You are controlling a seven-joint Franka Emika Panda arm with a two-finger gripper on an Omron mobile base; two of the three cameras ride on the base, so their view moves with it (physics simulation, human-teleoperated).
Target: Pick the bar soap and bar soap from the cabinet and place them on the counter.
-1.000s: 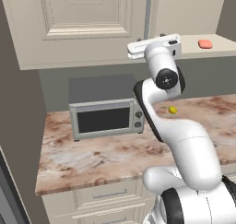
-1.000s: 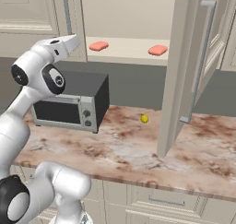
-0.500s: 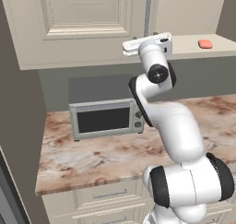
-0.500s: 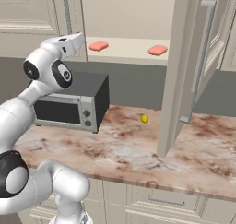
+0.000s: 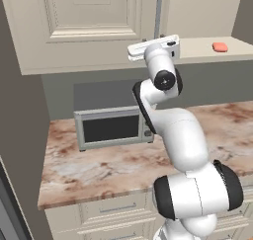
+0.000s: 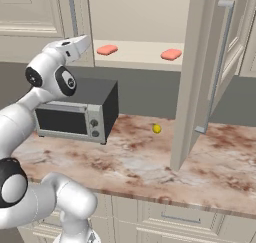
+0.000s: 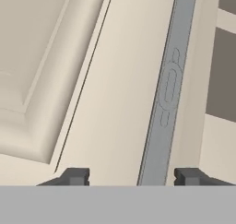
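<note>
Up close, the end effector [image 7: 131, 177] stands open astride the cabinet [image 7: 115, 80] door's unlabelled grey handle [image 7: 168, 89].

Salmon-pink bar soap [image 6: 107, 50] and bar soap [image 6: 170, 54] — cream cabinet [image 6: 200, 77], reddish-brown marbled counter [image 6: 150, 162].

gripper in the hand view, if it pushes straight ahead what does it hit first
Most likely the grey bar handle of the closed cabinet door: it runs between the fingertips of the gripper. How near it is can't be judged.
</note>
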